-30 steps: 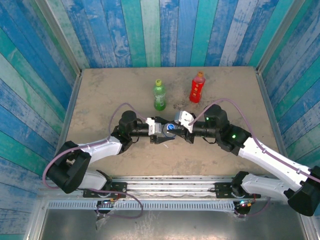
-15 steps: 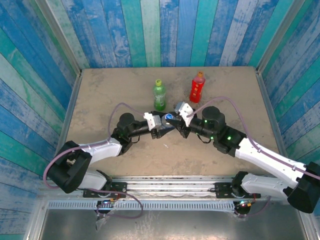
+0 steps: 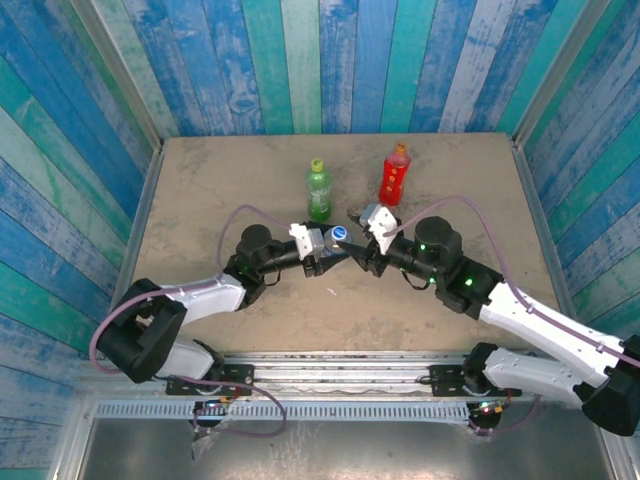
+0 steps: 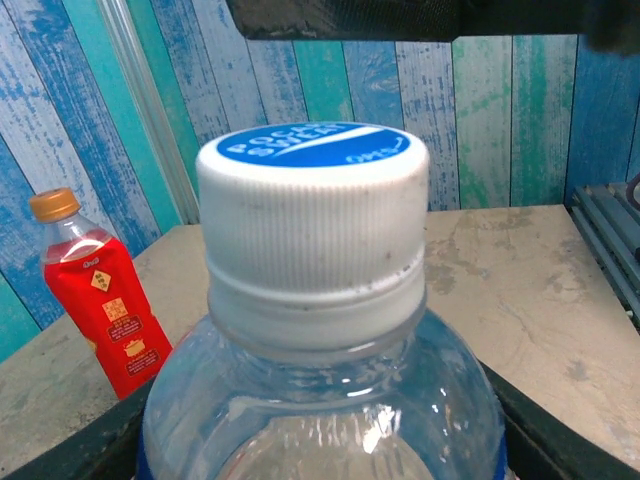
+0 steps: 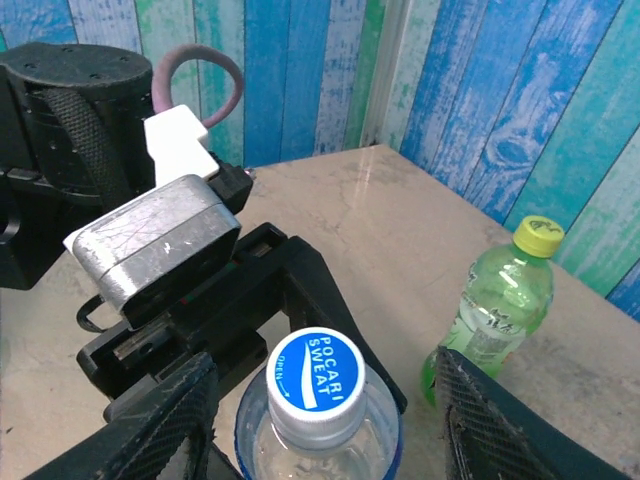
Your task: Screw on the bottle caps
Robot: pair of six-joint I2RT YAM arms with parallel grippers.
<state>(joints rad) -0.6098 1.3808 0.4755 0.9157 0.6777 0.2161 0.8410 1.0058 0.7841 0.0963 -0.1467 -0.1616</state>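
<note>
Grips the clear bottle round its body with the left hand, fingers closed against both sides, over mid-bench. Shows the blue cap sitting on that bottle's neck; cannot tell how tightly. Holds the right hand open, fingers spread wide on either side of the blue cap and clear of it. Finds the green bottle upright just behind, yellow-green cap on. Finds the red bottle upright to the right of the green one, nearer the bench's far edge, orange cap on, apart from both hands.
</note>
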